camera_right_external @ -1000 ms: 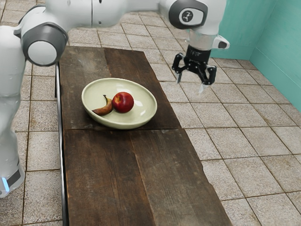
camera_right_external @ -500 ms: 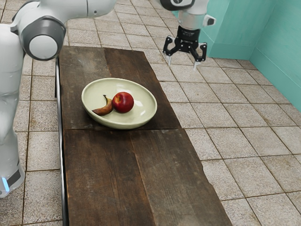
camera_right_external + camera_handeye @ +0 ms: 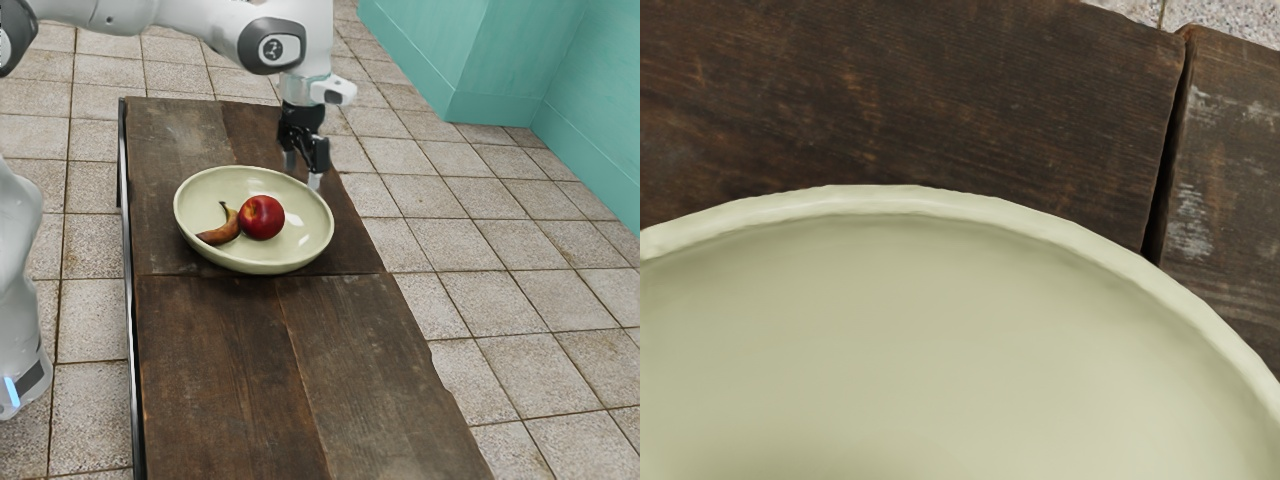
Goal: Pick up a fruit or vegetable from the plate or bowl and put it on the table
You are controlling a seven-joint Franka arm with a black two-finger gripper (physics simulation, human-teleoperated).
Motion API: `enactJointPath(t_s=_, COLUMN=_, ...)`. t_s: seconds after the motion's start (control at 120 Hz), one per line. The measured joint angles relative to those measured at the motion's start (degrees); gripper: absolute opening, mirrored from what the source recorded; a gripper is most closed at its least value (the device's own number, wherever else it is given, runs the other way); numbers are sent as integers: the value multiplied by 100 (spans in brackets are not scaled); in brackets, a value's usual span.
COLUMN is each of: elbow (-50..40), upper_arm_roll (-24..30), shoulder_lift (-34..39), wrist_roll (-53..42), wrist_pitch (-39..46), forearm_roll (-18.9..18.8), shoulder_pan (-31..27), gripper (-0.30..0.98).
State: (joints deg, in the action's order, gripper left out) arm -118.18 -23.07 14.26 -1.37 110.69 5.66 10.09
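My black gripper (image 3: pixel 302 172) hangs above the bowl's rim at its far right part in the exterior view, fingers apart and nothing between them. The pale green bowl (image 3: pixel 190 237) stands on the dark wooden table (image 3: pixel 240 370). Inside it a red apple (image 3: pixel 262 218) rests against a brownish banana (image 3: pixel 221 233), which lies on the apple's left in the exterior view. In the wrist view, the bowl (image 3: pixel 940 330) lies under my hand, its curved rim against the table (image 3: pixel 920 90).
Dark planks of the table stretch toward the exterior view's bottom. Tiled floor (image 3: pixel 480 290) lies beyond the table's edge, and a teal wall (image 3: pixel 590 120) rises at the upper right.
My gripper has swung toward the exterior view's left and come down from over the floor to above the bowl, turning as it moved. Bowl, apple and banana have stayed put.
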Motion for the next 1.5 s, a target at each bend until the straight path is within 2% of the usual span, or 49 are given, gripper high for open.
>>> enactJointPath(t_s=0.183, elbow=-417, upper_arm_roll=-64, shoulder_lift=-52, wrist_roll=-1290, wrist_pitch=539, forearm_roll=18, shoulder_pan=-153, gripper=69)
enactJointPath(t_s=0.392, elbow=-830, upper_arm_roll=-67, shoulder_lift=-31, wrist_roll=-2344, wrist_pitch=852, forearm_roll=74, shoulder_pan=-250, gripper=69)
enactJointPath(t_s=0.625, elbow=-1148, upper_arm_roll=-67, shoulder_lift=221, wrist_roll=-3141, wrist_pitch=1006, forearm_roll=94, shoulder_pan=-289, gripper=69)
enactJointPath(t_s=0.9, elbow=-1076, upper_arm_roll=-58, shoulder_lift=507, wrist_roll=-3753, wrist_pitch=1144, forearm_roll=76, shoulder_pan=-291, gripper=69)
enactJointPath(t_s=1.033, elbow=-1259, upper_arm_roll=153, shoulder_lift=754, wrist_roll=-3432, wrist_pitch=1130, forearm_roll=116, shoulder_pan=-206, gripper=69)
enactJointPath(t_s=1.233, elbow=-1585, upper_arm_roll=248, shoulder_lift=1007, wrist_roll=-2454, wrist_pitch=1041, forearm_roll=627, shoulder_pan=-388, gripper=69)
enactJointPath(t_s=1.5, elbow=-1991, upper_arm_roll=250, shoulder_lift=1231, wrist_roll=-1493, wrist_pitch=1016, forearm_roll=708, shoulder_pan=-759, gripper=69)
